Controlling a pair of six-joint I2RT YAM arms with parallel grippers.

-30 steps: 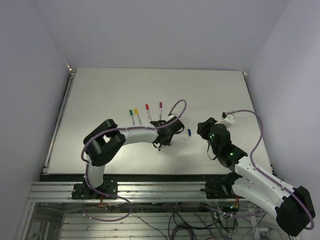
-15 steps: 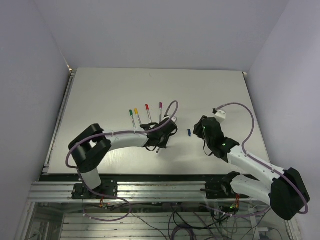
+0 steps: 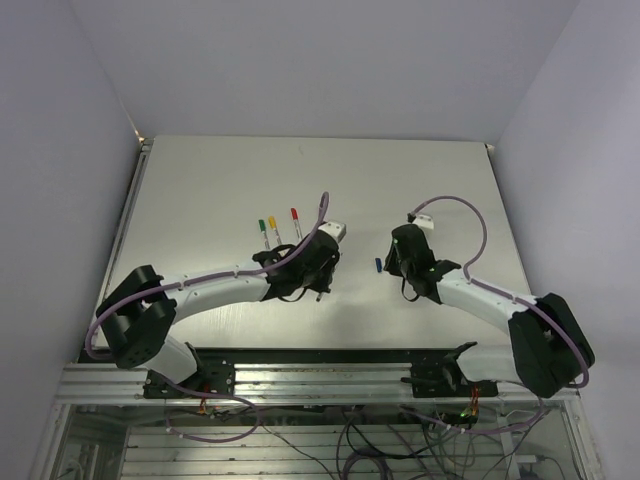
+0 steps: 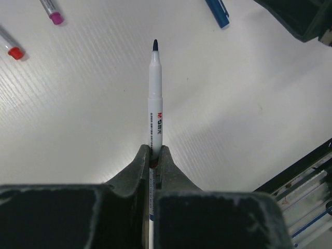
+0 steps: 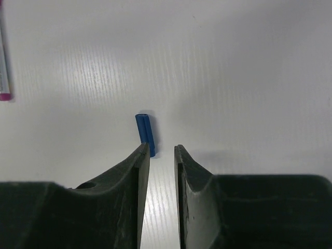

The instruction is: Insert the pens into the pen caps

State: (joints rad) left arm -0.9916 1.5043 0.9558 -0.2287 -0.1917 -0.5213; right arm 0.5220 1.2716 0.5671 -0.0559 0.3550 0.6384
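Closing off-centre is judged the chief risk: the jaws of the right gripper (image 5: 161,151) are seen narrowly parted and empty, and the blue cap (image 5: 145,132) lies on the table (image 5: 233,78) just ahead of one finger rather than between both, so it could be knocked aside. Its long axis runs nearly straight out from the jaws. The left gripper (image 4: 154,155) is clenched on the blue pen (image 4: 154,93), bare tip pointing straight ahead.

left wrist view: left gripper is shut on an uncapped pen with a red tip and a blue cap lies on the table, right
Not quite: the left wrist view shows the tip of the pen is dark blue, not red. The left gripper is shut on that uncapped pen, and the blue cap lies on the table.
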